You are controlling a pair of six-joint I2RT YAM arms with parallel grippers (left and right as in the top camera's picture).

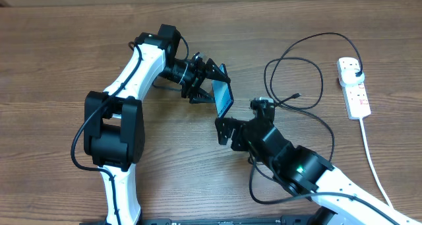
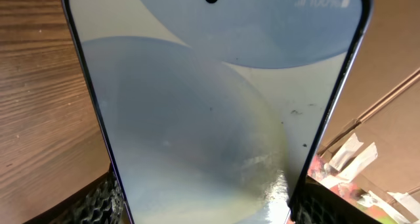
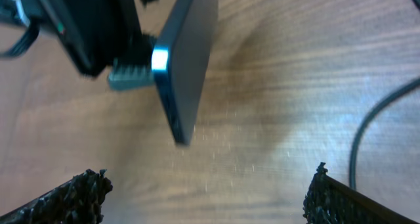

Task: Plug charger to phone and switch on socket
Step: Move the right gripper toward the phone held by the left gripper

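Zero connections made: left gripper (image 1: 210, 85) pinches the raised phone (image 1: 223, 96), right gripper (image 1: 225, 131) spread and empty, charger (image 1: 299, 94) tip lies unconnected, socket (image 1: 354, 93) switching pending

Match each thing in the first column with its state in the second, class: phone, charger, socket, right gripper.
1 phone
2 charger
3 socket
4 right gripper

A lying in loose loops on the table
B gripped by the left gripper
C open, holding nothing
D white, with a white plug in it

Pairs: 1-B, 2-A, 3-D, 4-C
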